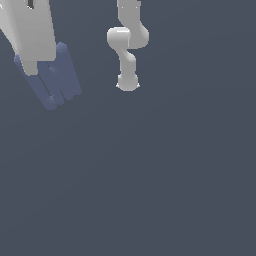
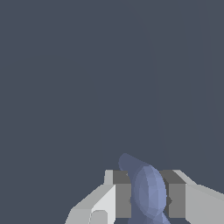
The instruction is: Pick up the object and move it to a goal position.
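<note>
Matt blue object (image 2: pixel 148 194), smooth matt grey pincer (image 2: pixel 149 200), flat matt slate floor (image 1: pixel 150 175)

The arm (image 1: pixel 127 45) runs off the exterior view's top edge, its upper links unseen. The claw (image 2: pixel 148 194) is cropped by the wrist view's edge, as is the blue object (image 2: pixel 146 192) between its fingers. In the exterior view, the claw's pale body covers the object's upper part.

Arm (image 1: pixel 127 47) was plain pale grey-white, rounded jointed segments, no markings. Fingers (image 2: pixel 123 199) were blocky, light grey with darker grey inner pads, hard-edged and faceted.
</note>
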`<action>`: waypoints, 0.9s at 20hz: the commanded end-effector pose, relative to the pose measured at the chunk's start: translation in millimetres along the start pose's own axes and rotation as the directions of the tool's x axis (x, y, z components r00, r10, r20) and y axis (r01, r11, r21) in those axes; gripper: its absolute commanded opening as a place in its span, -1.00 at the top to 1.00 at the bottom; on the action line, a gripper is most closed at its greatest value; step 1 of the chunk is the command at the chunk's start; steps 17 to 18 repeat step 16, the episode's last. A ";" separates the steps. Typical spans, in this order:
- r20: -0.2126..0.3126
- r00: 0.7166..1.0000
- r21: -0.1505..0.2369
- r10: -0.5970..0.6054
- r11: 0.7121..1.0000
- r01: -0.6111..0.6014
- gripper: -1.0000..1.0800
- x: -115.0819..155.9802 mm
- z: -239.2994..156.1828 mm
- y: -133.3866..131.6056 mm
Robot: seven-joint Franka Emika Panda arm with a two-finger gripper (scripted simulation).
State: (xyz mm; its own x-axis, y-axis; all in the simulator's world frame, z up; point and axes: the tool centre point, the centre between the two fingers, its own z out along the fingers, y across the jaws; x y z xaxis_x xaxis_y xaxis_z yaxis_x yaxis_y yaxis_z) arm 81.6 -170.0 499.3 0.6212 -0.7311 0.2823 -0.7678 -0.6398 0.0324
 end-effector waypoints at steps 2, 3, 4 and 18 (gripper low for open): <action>0.000 1.000 -0.001 0.000 1.000 0.000 1.00 6.5 -7.1 -0.8; 0.000 1.000 -0.001 0.000 1.000 0.000 1.00 7.9 -8.5 -1.1; 0.000 1.000 -0.001 0.000 1.000 0.000 1.00 9.2 -9.8 -1.3; -0.001 1.000 -0.001 0.001 1.000 -0.001 1.00 15.8 -16.4 -2.3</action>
